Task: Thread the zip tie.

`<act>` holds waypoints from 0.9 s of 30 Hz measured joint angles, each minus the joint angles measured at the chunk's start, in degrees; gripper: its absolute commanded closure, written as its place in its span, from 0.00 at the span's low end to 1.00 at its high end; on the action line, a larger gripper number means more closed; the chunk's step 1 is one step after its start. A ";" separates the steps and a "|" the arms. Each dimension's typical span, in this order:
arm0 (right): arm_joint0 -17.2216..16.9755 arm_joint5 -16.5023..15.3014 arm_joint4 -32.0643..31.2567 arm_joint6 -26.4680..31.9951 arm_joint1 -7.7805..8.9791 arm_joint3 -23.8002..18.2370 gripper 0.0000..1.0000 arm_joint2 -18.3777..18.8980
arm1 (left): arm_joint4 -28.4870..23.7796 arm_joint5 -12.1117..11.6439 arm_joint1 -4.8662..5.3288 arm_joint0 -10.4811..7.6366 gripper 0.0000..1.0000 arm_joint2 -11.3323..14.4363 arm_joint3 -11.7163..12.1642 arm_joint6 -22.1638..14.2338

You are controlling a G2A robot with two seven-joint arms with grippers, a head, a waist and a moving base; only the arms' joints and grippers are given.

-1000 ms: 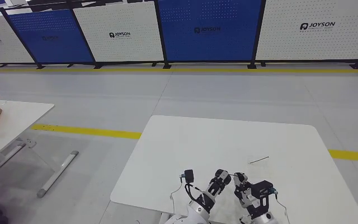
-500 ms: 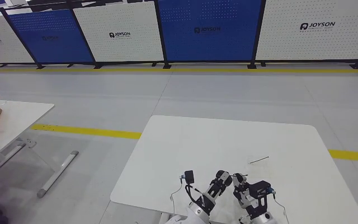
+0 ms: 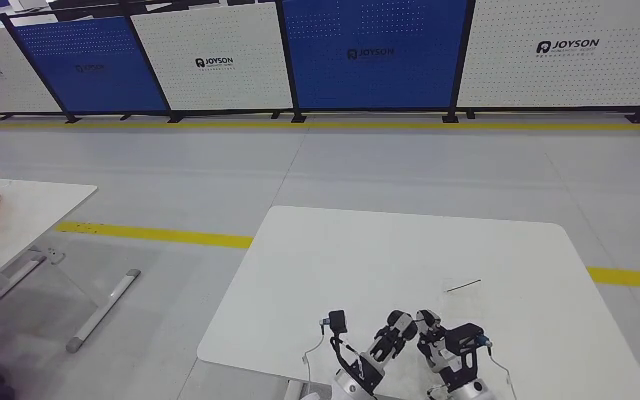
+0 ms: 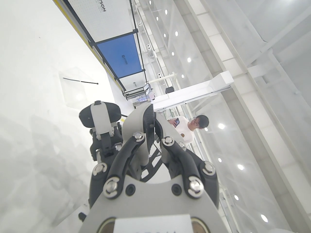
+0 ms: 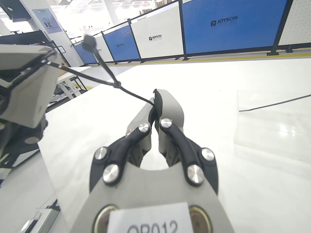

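White tabletop point(image 3: 400, 250), blue/white partition panels point(image 3: 375, 55) behind. R end effector point(image 5: 154, 99) pinched tight on black zip tie point(image 5: 132, 94); L end effector point(image 4: 151, 115) clamped on same tie. Spare tie point(image 3: 463, 286) lies well apart.

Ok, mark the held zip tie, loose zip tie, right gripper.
held zip tie point(image 5: 134, 94): right wrist view, strap beside the fingertips.
loose zip tie point(image 5: 274, 103): right wrist view, mid-strap.
right gripper point(image 5: 153, 99): right wrist view, between its fingertips.

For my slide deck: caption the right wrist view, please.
Right gripper pinches a black zip tie stretched to the left gripper; a second tie lies on the table.
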 measured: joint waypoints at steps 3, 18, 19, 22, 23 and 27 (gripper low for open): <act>-0.09 0.05 -0.09 -0.06 0.04 0.00 1.00 0.05 | 0.27 -0.37 0.13 0.45 1.00 -0.05 -0.37 -0.09; -0.05 0.30 -0.26 -0.01 0.15 0.06 1.00 -0.11 | 2.11 -1.16 0.64 2.18 1.00 0.27 -2.47 0.29; 0.00 0.33 -0.24 0.01 0.15 0.14 1.00 -0.15 | 2.23 -1.16 0.70 2.34 1.00 0.30 -2.68 0.26; 0.12 0.39 -0.17 0.01 0.15 0.35 1.00 -0.23 | 2.52 -1.16 0.85 2.68 1.00 0.37 -3.11 0.21; 0.15 0.41 -0.16 0.00 0.15 0.40 1.00 -0.25 | 2.58 -1.16 0.88 2.75 1.00 0.39 -3.20 0.20; 0.26 0.52 -0.11 -0.09 0.15 0.60 1.00 -0.31 | 2.75 -1.16 1.04 2.94 1.00 0.54 -3.47 0.11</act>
